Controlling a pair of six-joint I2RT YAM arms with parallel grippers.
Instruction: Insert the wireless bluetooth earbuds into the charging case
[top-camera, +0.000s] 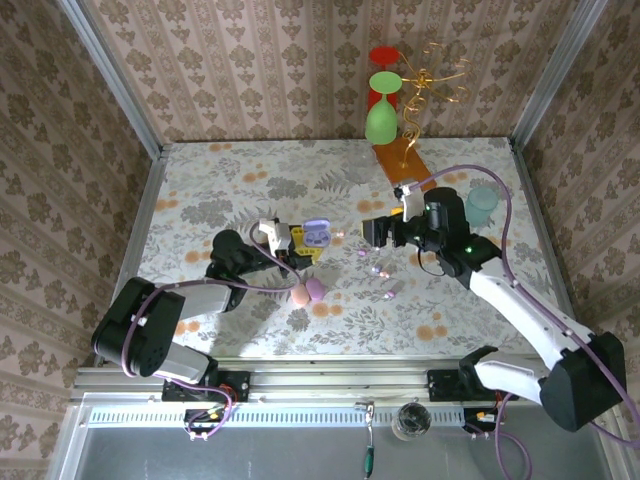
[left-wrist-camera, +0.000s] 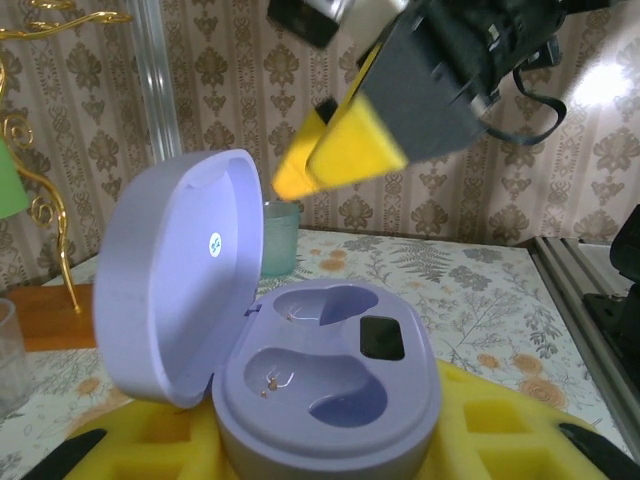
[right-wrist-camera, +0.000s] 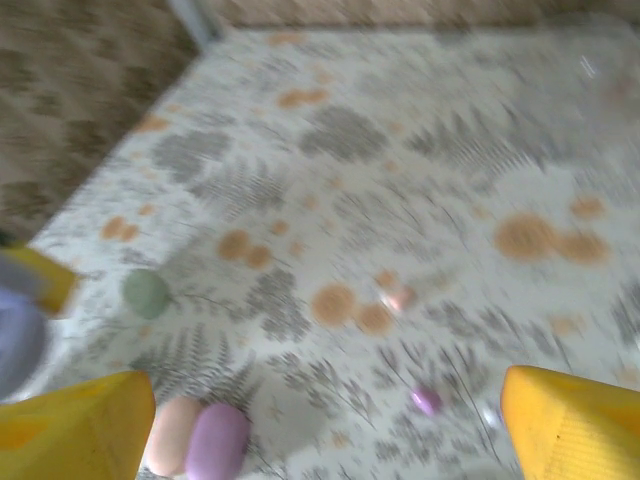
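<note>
Left gripper (top-camera: 300, 245) clamps the open lilac plastic charging case (left-wrist-camera: 425, 400), steadying its empty wells (left-wrist-camera: 320, 385) for loading. Right gripper (right-wrist-camera: 325, 400), jaws apart, hovers over tiny glossy pink-lilac earbuds (right-wrist-camera: 427, 400), lower right of its view.

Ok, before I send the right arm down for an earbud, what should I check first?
1. Charging case lid open: ok, it stands raised on the left.
2. Both wells free: ok, nothing sits in either.
3. Left gripper holds the case: ok, the case sits between its yellow pads.
4. Right gripper ready: ok, its fingers are wide apart with nothing between them.
5. Earbud free to pick: ok, it lies alone on the table, apart from the purple pebble.
6. Which way the earbud faces: cannot tell, the right wrist view is blurred.
</note>
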